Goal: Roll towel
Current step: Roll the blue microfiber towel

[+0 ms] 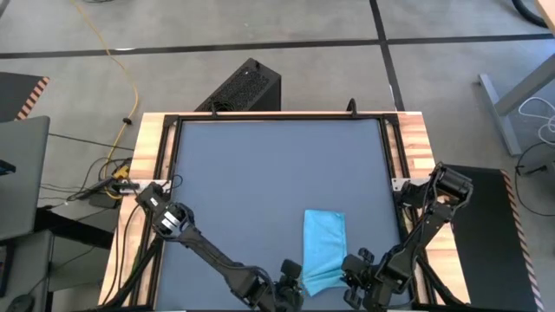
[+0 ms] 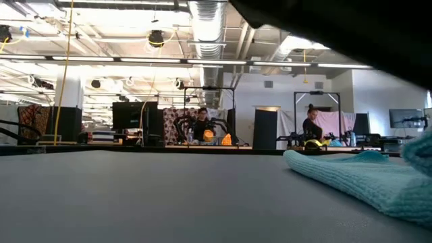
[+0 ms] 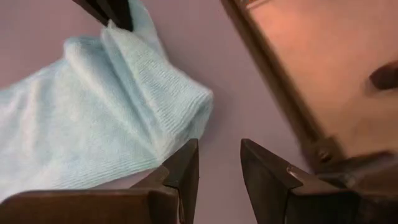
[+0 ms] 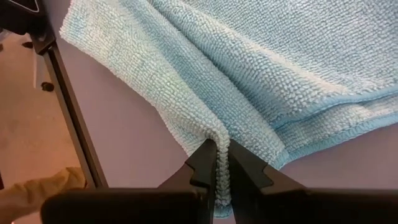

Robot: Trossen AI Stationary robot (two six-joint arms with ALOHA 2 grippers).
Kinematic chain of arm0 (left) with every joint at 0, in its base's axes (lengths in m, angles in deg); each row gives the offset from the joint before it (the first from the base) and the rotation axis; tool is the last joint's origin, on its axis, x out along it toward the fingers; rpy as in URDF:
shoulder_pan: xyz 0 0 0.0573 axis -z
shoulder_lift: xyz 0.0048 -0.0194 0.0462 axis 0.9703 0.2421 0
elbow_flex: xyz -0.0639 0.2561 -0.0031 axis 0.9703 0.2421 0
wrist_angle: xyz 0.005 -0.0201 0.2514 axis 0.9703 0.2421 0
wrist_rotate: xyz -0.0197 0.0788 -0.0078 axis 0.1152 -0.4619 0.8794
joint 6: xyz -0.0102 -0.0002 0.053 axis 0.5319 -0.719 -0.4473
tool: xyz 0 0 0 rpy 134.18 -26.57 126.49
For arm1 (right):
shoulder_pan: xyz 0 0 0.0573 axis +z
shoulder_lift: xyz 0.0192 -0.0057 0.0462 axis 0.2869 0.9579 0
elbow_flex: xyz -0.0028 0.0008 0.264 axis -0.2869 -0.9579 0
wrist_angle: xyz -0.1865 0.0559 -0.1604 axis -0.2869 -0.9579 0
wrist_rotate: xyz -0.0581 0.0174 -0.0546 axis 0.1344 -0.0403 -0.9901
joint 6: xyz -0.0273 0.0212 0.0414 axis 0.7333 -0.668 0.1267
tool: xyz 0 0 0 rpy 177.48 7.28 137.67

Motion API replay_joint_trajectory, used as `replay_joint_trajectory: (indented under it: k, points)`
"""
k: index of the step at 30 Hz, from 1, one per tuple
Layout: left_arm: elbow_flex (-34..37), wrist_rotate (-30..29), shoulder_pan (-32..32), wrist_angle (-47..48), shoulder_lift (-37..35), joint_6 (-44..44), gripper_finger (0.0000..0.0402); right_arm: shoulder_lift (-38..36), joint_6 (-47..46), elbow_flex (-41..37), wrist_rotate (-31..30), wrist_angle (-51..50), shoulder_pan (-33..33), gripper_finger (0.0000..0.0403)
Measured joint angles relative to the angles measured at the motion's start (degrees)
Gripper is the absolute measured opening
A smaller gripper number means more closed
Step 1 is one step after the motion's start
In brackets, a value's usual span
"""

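The sky-blue towel (image 1: 323, 247) lies folded into a narrow strip on the dark grey tabletop (image 1: 260, 173), near the table's front edge. It also shows in the low view (image 2: 364, 179). My right gripper (image 1: 351, 273) is at the towel's near right corner, shut on a pinch of cloth (image 4: 221, 155). My left gripper (image 1: 290, 277) is just off the towel's near left corner. Its fingers (image 3: 217, 168) are slightly apart with bare table between them and hold nothing. My right gripper pinches a raised ridge of the towel at its near edge (image 4: 219, 138) between its two fingers. The cloth is drawn up into a peak toward the fingers, as the left wrist view (image 3: 124, 31) also shows. The rest of the towel lies flat on the table.
The table's black frame and wooden side boards (image 1: 416, 147) run close to the right of the towel. A black box (image 1: 243, 87) stands on the floor beyond the far edge. Bare tabletop stretches to the far side and left of the towel.
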Motion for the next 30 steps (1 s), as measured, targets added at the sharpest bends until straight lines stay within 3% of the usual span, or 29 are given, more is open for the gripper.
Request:
replay_joint_trajectory:
  k: [5,10,14,17,24,30]
  points:
    - [0.0,0.2,-0.1,1.6,0.0,-3.7,0.0108,0.0,0.0,0.0,-0.7,0.0,0.0,0.0060]
    - [0.0,0.8,-1.3,-4.3,0.0,-2.2,0.0108,2.1,-1.2,0.0,-1.0,1.7,0.0,0.0060]
    - [-0.1,-1.2,-1.5,-8.9,0.0,-5.8,0.0108,6.6,-3.4,0.2,-1.1,8.8,0.5,0.0060]
    - [-0.1,0.2,-1.5,-7.4,0.0,-8.2,0.0108,9.1,-3.3,0.4,-1.9,13.8,0.9,0.0060]
    - [0.0,6.1,-1.4,-2.3,3.5,-6.2,0.0108,9.0,-2.5,1.4,-1.7,11.4,0.0,0.0060]
    - [-2.3,0.3,-1.3,1.9,4.6,-4.2,0.0108,9.0,-1.6,1.4,-0.9,11.9,-0.3,0.0060]
